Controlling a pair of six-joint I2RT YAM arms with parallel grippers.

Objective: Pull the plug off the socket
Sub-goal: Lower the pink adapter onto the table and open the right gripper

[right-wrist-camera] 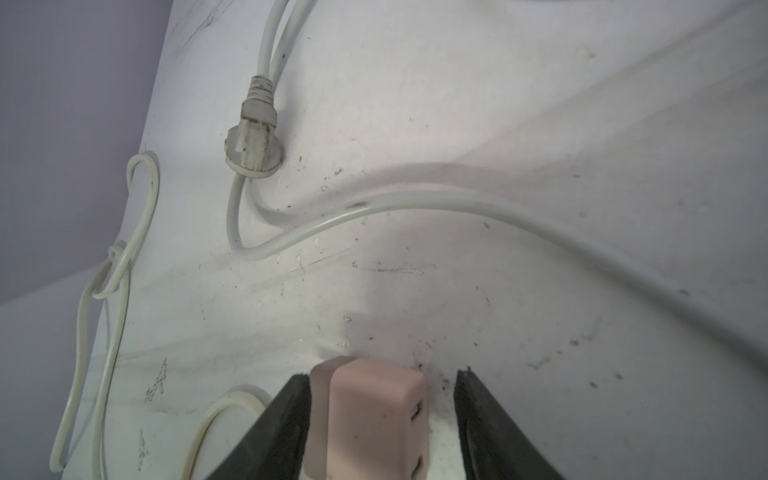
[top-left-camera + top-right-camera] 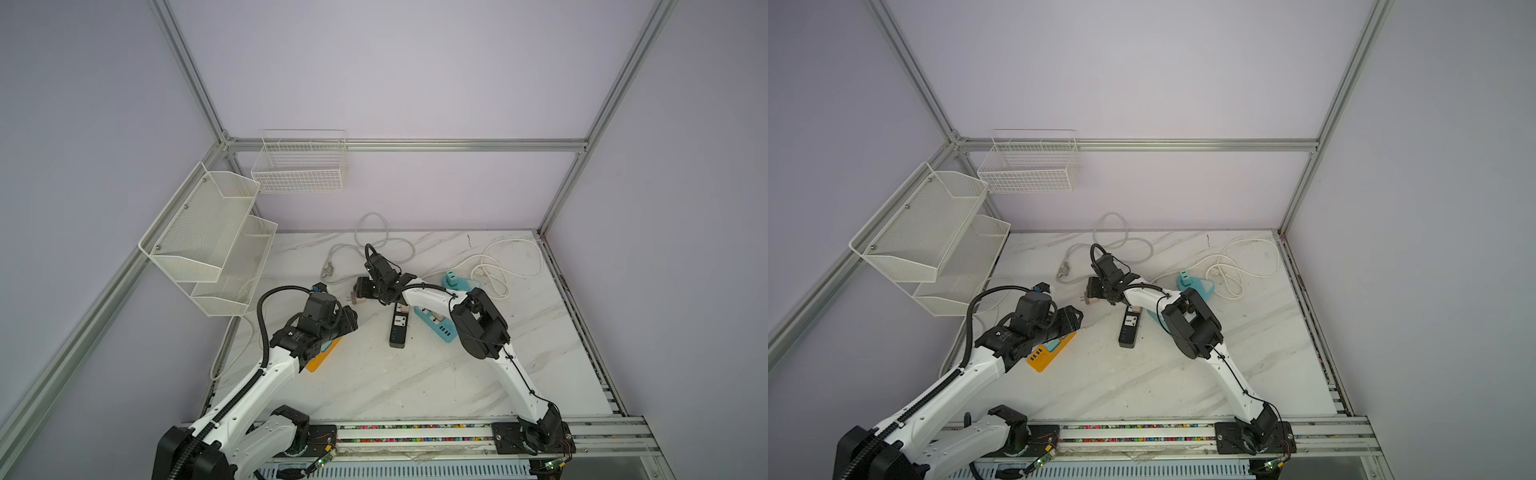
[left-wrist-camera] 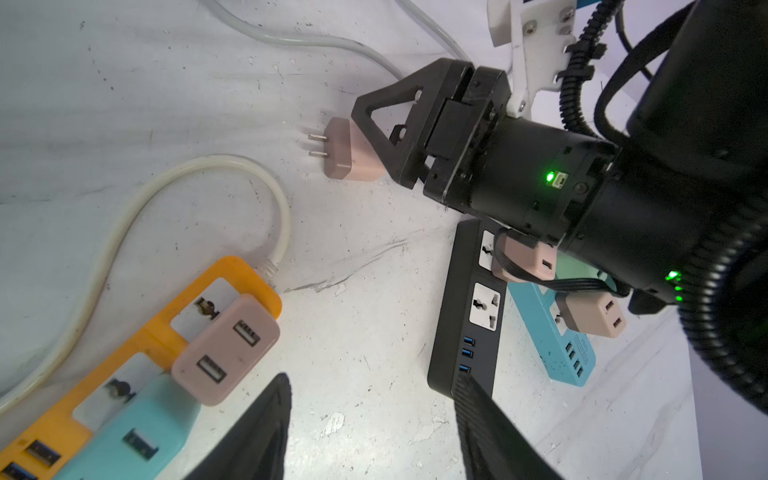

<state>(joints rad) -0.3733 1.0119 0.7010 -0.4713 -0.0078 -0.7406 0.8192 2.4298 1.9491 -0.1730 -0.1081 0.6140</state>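
Observation:
A pink plug (image 1: 370, 415) lies loose on the marble table (image 2: 415, 374) with its two prongs (image 3: 318, 145) bare, out of any socket. My right gripper (image 1: 382, 374) is open around it: one finger (image 1: 291, 415) touches its side and the other stands apart. The plug also shows in both top views (image 2: 355, 300) (image 2: 1088, 300). The black socket strip (image 3: 469, 324) lies beside it with one free socket (image 3: 484, 305) and another pink plug (image 3: 523, 259) plugged in. My left gripper (image 3: 370, 378) hangs open and empty between the orange strip (image 3: 137, 345) and the black strip.
The orange strip carries a pink plug (image 3: 226, 349) and a teal plug (image 3: 129, 436). A teal strip (image 3: 552, 345) holds another pink plug (image 3: 590, 313). White cables (image 1: 415, 199) and a white plug (image 1: 253, 141) lie behind. Mesh shelves (image 2: 208, 237) and a wire basket (image 2: 299, 166) hang at back left.

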